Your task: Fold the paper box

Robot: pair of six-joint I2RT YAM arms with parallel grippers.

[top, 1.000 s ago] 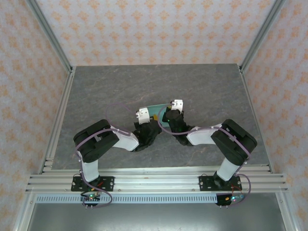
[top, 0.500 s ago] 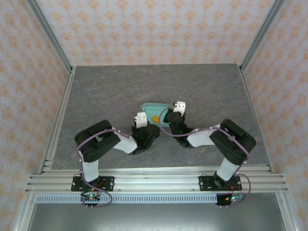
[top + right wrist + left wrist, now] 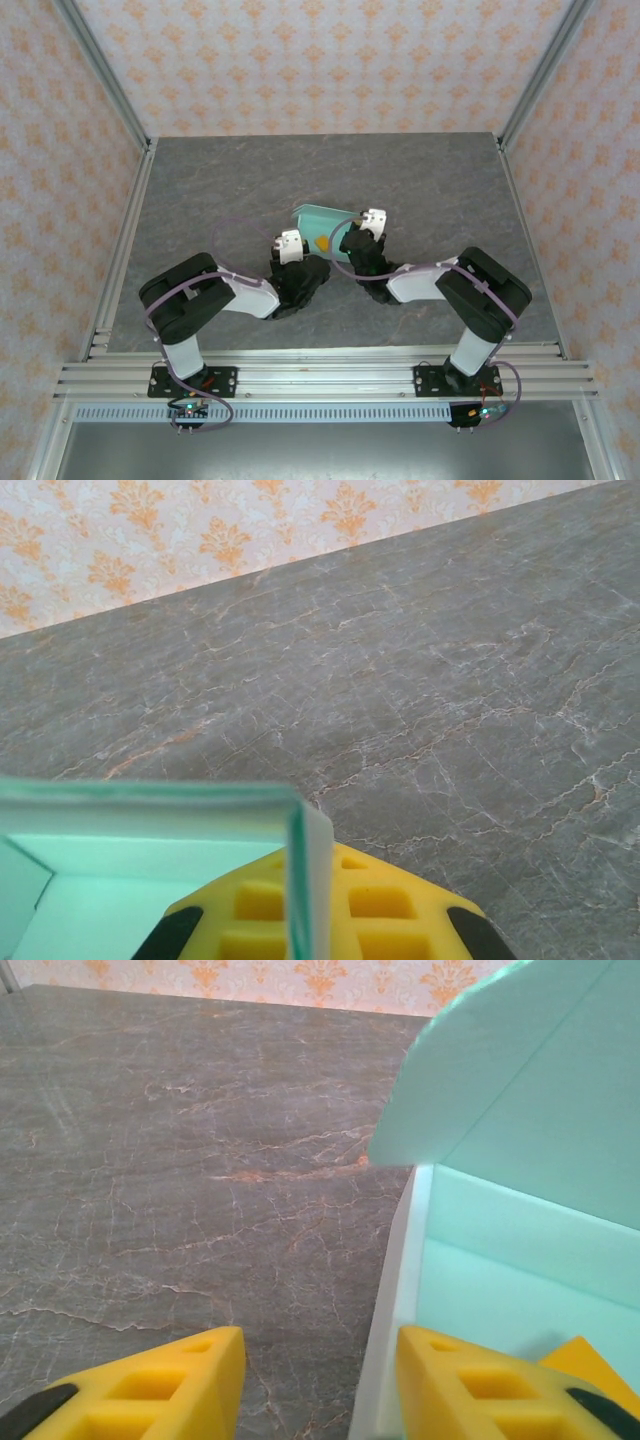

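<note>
The paper box (image 3: 318,221) is pale mint card, partly folded up, and sits on the grey table between my two grippers. My left gripper (image 3: 297,242) is at its near left side. In the left wrist view the box's wall (image 3: 405,1290) stands inside the open left gripper (image 3: 320,1390), close to the right finger, which is over the box (image 3: 520,1160). My right gripper (image 3: 360,223) is at the box's right side. In the right wrist view the right gripper (image 3: 312,910) is shut on an upright corner wall of the box (image 3: 150,870).
A tiny orange piece (image 3: 322,243) lies on the box's floor, also visible in the left wrist view (image 3: 590,1355). Bare grey marble table (image 3: 230,180) stretches behind and to both sides. Aluminium rails (image 3: 120,250) and patterned walls enclose it.
My left gripper has opened and let go of the box, and the left arm has drawn back toward the near left. More of the box now shows. The right gripper keeps its grip.
</note>
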